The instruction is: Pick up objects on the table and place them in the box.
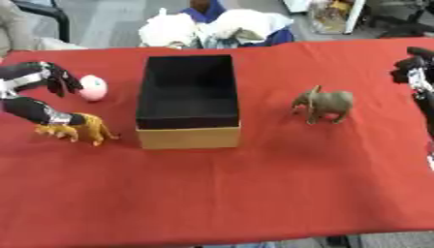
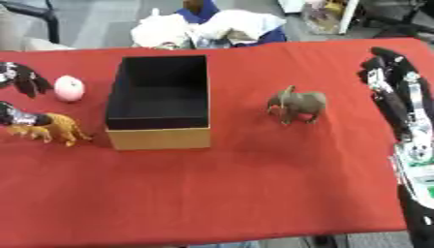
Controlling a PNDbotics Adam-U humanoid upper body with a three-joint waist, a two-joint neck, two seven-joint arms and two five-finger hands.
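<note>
The left robot hand [image 1: 38, 89] spreads wide, its lower digit hovering above the back of the orange lion figurine [image 1: 78, 128] and its upper fingers beside the pink ball [image 1: 93, 87]. The lion looks light, rigid and smooth, best pinched across its torso; the open box [image 1: 187, 99] stands just beyond, the elephant figurine [image 1: 325, 104] past it, and the right robot hand [image 2: 392, 80] idles open.
</note>
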